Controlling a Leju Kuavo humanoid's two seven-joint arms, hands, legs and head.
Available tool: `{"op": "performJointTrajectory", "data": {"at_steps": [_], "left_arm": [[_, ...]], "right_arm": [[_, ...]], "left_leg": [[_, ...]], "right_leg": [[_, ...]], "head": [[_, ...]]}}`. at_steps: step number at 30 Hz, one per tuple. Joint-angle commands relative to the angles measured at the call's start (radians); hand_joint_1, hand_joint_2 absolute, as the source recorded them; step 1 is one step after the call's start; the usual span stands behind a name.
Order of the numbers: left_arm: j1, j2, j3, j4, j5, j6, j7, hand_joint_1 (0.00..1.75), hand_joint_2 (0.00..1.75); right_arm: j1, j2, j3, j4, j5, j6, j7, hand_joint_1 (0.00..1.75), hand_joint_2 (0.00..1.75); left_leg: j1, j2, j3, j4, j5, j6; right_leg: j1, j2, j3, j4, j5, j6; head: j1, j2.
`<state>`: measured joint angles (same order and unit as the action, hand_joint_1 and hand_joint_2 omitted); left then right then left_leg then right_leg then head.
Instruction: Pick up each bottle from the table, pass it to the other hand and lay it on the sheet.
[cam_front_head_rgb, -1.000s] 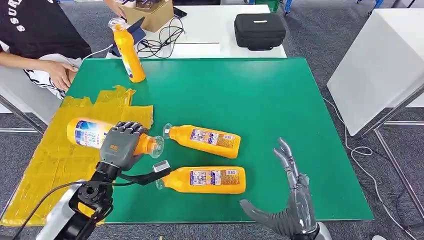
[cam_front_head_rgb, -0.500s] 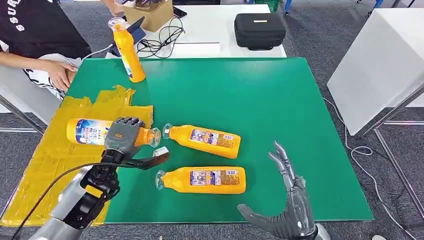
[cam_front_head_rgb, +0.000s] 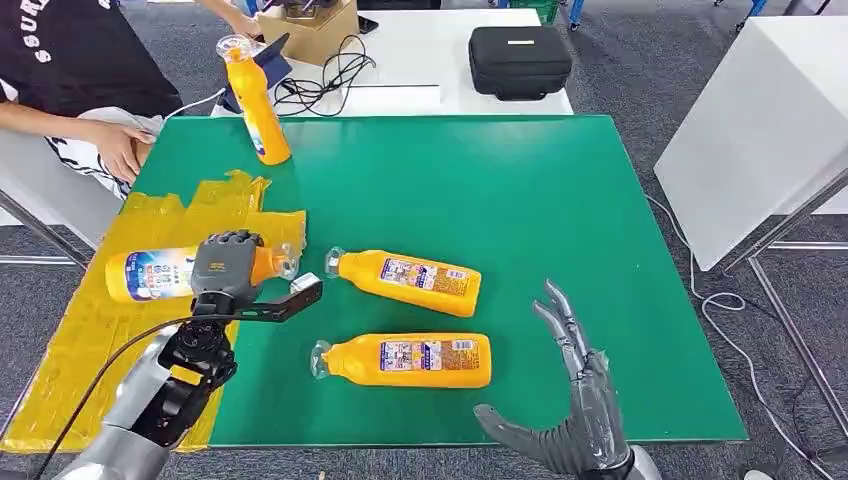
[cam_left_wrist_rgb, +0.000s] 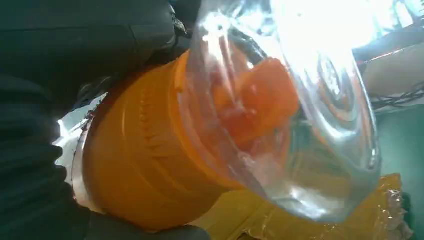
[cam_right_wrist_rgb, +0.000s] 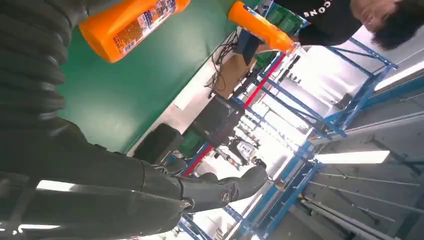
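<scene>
Your left hand (cam_front_head_rgb: 228, 268) grips an orange bottle (cam_front_head_rgb: 160, 273) near its neck, fingers wrapped over the top, and holds it on its side over the yellow sheet (cam_front_head_rgb: 100, 330) at the green mat's (cam_front_head_rgb: 520, 210) left edge. The bottle's clear cap (cam_front_head_rgb: 288, 262) points toward the middle of the mat; its labelled base points toward the left edge. You cannot tell from the head view whether the bottle touches the sheet. In the left wrist view the clear cap (cam_left_wrist_rgb: 290, 100) and orange shoulder (cam_left_wrist_rgb: 145, 165) sit close to the lens, with dark fingers (cam_left_wrist_rgb: 75, 35) closed around the body.

Your right hand (cam_front_head_rgb: 570, 410) hovers at the mat's near edge, toward the right corner, fingers spread and holding nothing.

Two more orange bottles lie on their sides on the bare mat, caps pointing left: one (cam_front_head_rgb: 405, 281) just right of the sheet near the mat's middle, the other (cam_front_head_rgb: 405, 360) closer to the near edge. A fourth bottle (cam_front_head_rgb: 255, 105) stands upright at the far left corner. A person's hand (cam_front_head_rgb: 118, 145) rests just beyond the mat's left edge, near that corner. Past the far edge, a white table (cam_front_head_rgb: 420, 50) carries a black case (cam_front_head_rgb: 520, 62), cables (cam_front_head_rgb: 325, 80) and a cardboard box (cam_front_head_rgb: 305, 28).
</scene>
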<state>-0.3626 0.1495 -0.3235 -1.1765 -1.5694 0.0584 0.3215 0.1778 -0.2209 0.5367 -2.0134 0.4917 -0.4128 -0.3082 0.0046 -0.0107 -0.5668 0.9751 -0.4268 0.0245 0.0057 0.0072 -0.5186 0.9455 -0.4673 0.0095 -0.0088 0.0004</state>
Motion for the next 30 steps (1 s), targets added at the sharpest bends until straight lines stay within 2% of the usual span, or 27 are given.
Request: {"op": "performJointTrajectory", "data": {"at_steps": [1, 4, 8, 10, 12, 13, 25, 29, 30], "left_arm": [[-0.032, 0.009, -0.045, 0.081, -0.001, -0.054, 0.091, 0.0, 1.75], [-0.012, 0.01, -0.037, 0.061, -0.001, -0.068, 0.107, 0.0, 1.75], [0.026, -0.017, 0.01, 0.015, 0.003, -0.096, 0.068, 0.0, 1.75], [0.048, -0.058, 0.063, -0.013, 0.007, -0.124, -0.006, 0.0, 1.75], [0.055, -0.13, 0.143, -0.01, 0.241, -0.124, -0.169, 0.0, 1.75], [0.055, -0.138, 0.143, -0.013, 0.274, -0.128, -0.173, 0.0, 1.75], [0.073, -0.134, 0.135, -0.042, 0.308, -0.107, -0.183, 0.0, 1.75], [0.108, -0.157, 0.119, -0.113, 0.562, -0.074, -0.283, 0.0, 1.75], [0.141, -0.18, 0.14, -0.171, 0.8, -0.103, -0.363, 0.0, 1.75]], "right_arm": [[-0.042, -0.021, 0.012, 0.049, -0.004, -0.001, 0.001, 0.0, 1.75], [-0.04, -0.019, 0.013, 0.053, -0.009, -0.004, 0.0, 0.0, 1.75], [-0.042, -0.015, 0.013, 0.052, -0.006, 0.001, 0.011, 0.0, 1.75], [-0.039, -0.018, 0.012, 0.049, 0.0, 0.001, 0.018, 0.0, 1.75], [-0.018, -0.011, -0.004, 0.036, 0.004, -0.013, 0.024, 0.0, 1.75], [-0.01, -0.007, -0.007, 0.028, 0.006, -0.013, 0.03, 0.0, 1.75], [-0.004, 0.004, -0.016, 0.018, 0.023, -0.007, 0.047, 0.0, 1.75], [0.004, 0.02, -0.033, -0.002, 0.058, 0.006, 0.066, 0.0, 1.75], [0.011, 0.006, -0.028, -0.004, 0.072, 0.001, 0.069, 0.0, 1.75]], "left_leg": [[0.0, 0.001, 0.003, -0.001, -0.001, 0.0], [0.0, 0.001, 0.003, -0.001, -0.001, -0.001], [0.0, 0.003, 0.005, -0.001, -0.002, -0.001], [0.0, 0.002, 0.003, -0.001, -0.001, -0.001], [0.0, 0.001, 0.004, -0.001, -0.002, 0.0], [0.0, 0.0, 0.002, -0.001, -0.001, 0.0], [0.0, 0.0, 0.003, 0.0, -0.001, -0.001], [0.0, 0.001, 0.002, 0.0, -0.001, 0.0], [0.0, 0.001, 0.003, 0.0, -0.002, 0.0]], "right_leg": [[0.0, 0.0, 0.003, -0.001, 0.0, 0.001], [0.0, 0.0, 0.003, -0.002, 0.0, 0.001], [0.0, 0.001, 0.005, -0.002, -0.001, 0.001], [0.0, 0.001, 0.003, -0.001, 0.0, 0.001], [0.0, 0.0, 0.004, -0.001, -0.001, 0.002], [0.0, -0.001, 0.003, -0.002, -0.001, 0.001], [0.0, 0.0, 0.003, -0.001, -0.001, 0.001], [0.0, 0.001, 0.002, -0.001, -0.001, 0.001], [0.0, 0.0, 0.004, -0.001, -0.002, 0.001]], "head": [[0.0, 0.0], [0.0, 0.0], [0.0, 0.0], [0.0, 0.0], [0.0, 0.0], [0.0, 0.0], [0.0, 0.0], [0.0, 0.0], [0.0, 0.0]]}}
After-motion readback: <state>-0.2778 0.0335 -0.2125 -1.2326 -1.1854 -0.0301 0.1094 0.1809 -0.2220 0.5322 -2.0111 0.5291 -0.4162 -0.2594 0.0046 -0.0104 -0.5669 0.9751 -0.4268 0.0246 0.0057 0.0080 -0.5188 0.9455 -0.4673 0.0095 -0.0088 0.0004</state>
